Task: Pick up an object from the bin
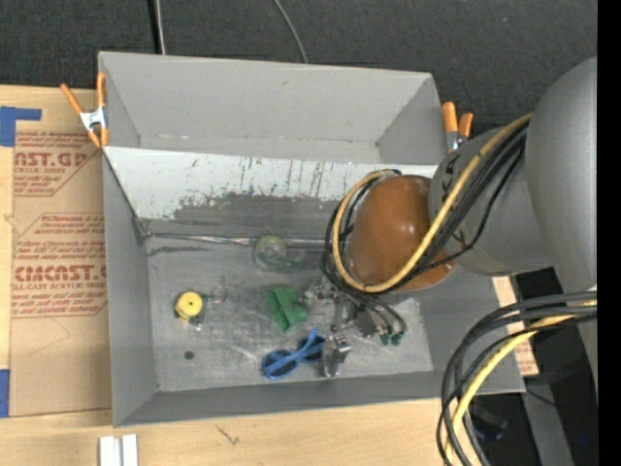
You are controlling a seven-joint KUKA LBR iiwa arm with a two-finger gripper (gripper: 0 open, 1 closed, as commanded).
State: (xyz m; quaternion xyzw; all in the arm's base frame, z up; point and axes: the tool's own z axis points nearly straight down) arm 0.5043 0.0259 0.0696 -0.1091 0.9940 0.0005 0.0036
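My gripper (pixel 335 355) hangs low over the bin floor at the front right, its fingertips next to the right end of a blue looped thing (pixel 289 357) that looks like scissor handles. Whether anything sits between the fingers cannot be made out. A green plastic piece (pixel 286 307) lies just up and left of the gripper. The small dark green bits to the gripper's right are fittings on its own tubes, under the wrist.
A yellow round cap (pixel 188 306) sits at the bin's left. A clear glassy round thing (pixel 271 251) rests near the back wall. The arm with its orange cover and cables hangs over the bin's right side.
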